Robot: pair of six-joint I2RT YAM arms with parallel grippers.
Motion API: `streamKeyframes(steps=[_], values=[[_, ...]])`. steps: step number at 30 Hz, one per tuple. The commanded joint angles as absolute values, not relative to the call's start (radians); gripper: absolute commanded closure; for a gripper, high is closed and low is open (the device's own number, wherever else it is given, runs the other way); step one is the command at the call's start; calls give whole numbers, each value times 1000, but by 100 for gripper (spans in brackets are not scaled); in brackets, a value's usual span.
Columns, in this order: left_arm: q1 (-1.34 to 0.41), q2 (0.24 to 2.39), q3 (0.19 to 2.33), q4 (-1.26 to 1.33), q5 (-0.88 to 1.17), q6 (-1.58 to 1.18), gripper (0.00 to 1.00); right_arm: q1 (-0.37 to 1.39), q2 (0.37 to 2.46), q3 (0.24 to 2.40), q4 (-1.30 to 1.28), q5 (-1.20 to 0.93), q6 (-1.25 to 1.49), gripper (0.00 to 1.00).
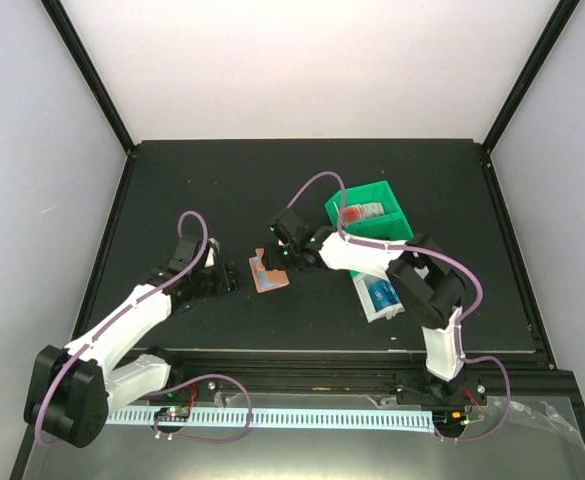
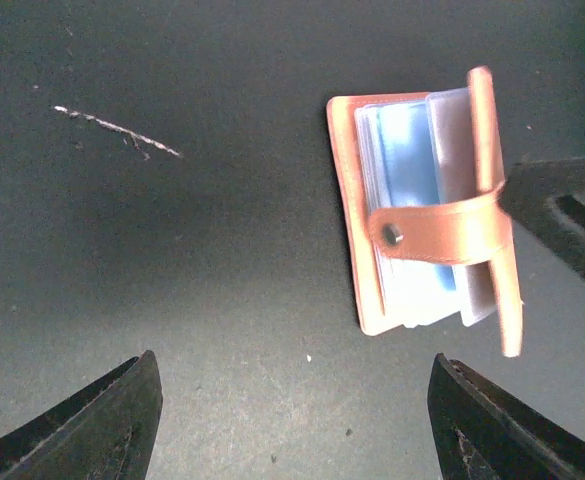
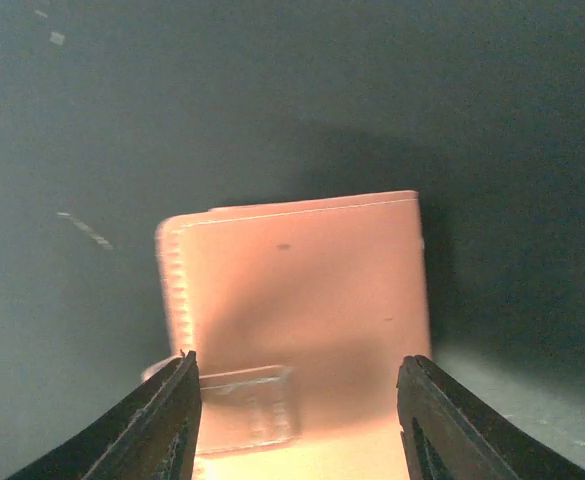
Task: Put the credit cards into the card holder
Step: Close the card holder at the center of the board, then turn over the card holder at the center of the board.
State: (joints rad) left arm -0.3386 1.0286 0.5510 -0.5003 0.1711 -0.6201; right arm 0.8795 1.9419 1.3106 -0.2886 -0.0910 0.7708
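Observation:
The salmon-pink card holder [image 1: 269, 274] lies on the black table between the two grippers. In the left wrist view the card holder [image 2: 367, 250] lies partly open, its snap strap [image 2: 442, 232] across it. A blue credit card [image 2: 408, 160] shows inside its clear pockets. My left gripper [image 2: 292, 430] is open over bare table, just short of the holder, with nothing between its fingers. My right gripper [image 3: 297, 410] is open just above the near end of the card holder [image 3: 302, 280], one finger over each side of it. It grips nothing.
A green bin [image 1: 392, 205] stands at the back right with a red-and-white item inside. A white bin [image 1: 364, 300] with blue-and-white contents lies under the right arm. A pale scratch [image 2: 117, 130] marks the table left of the holder.

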Motion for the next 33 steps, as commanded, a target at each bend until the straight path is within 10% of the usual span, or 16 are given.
streamKeyframes(steps=[1,16,33], values=[[-325,1080,593,-428,195,-617,25,884,2010,1404,-462,-7,668,44],[-314,1240,489,-148,451,-765,24,937,2150,1513,-697,151,589,45],[-322,1365,393,14,514,-845,35,979,2069,1251,-320,-118,909,58]])
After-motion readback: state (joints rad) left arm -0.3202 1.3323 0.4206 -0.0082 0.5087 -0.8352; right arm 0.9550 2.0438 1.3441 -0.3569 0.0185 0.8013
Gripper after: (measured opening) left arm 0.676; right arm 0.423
